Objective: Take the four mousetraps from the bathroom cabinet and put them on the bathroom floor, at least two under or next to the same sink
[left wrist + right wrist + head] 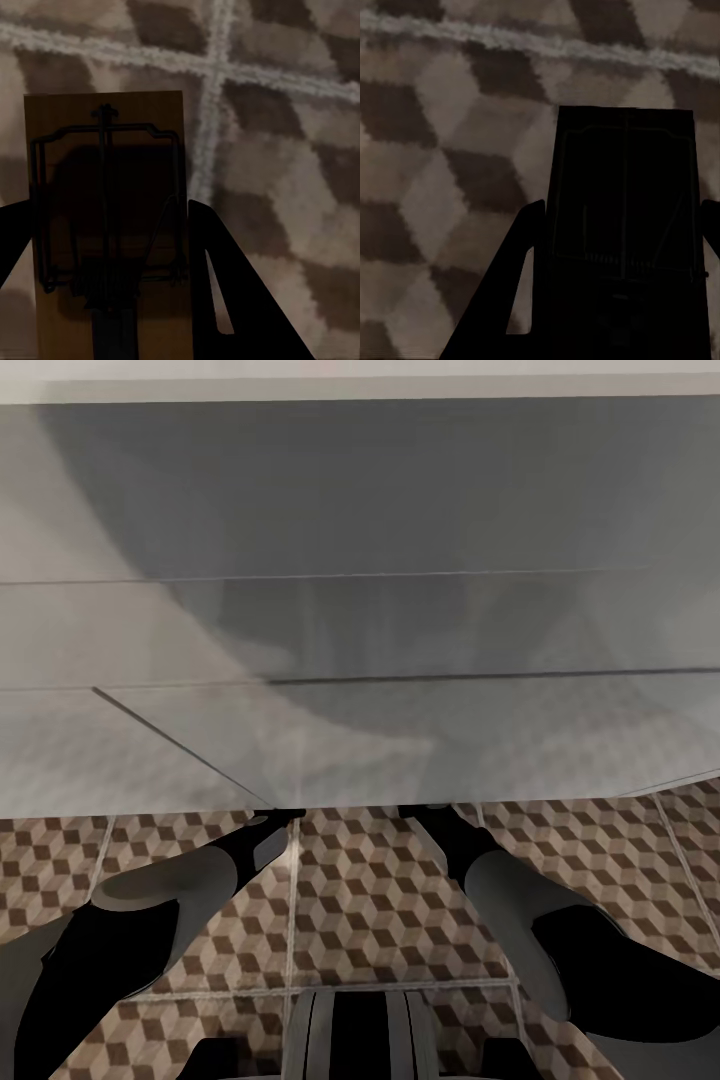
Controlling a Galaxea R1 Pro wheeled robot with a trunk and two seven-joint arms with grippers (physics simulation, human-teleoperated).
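Wooden and flat, the left mousetrap (105, 225) is a tan slab carrying a thin wire frame, pinched between the fingers of the left gripper (105, 300) above the bathroom floor (285, 165). The right mousetrap (626, 225) reads near-black in shadow, clamped likewise in the right gripper (619, 300) over the cube-pattern tiles. In the head view both forearms reach under the sink (360, 610). Risk: releasing from height may let a light slab bounce or flip, and the basin's underside may catch an arm.
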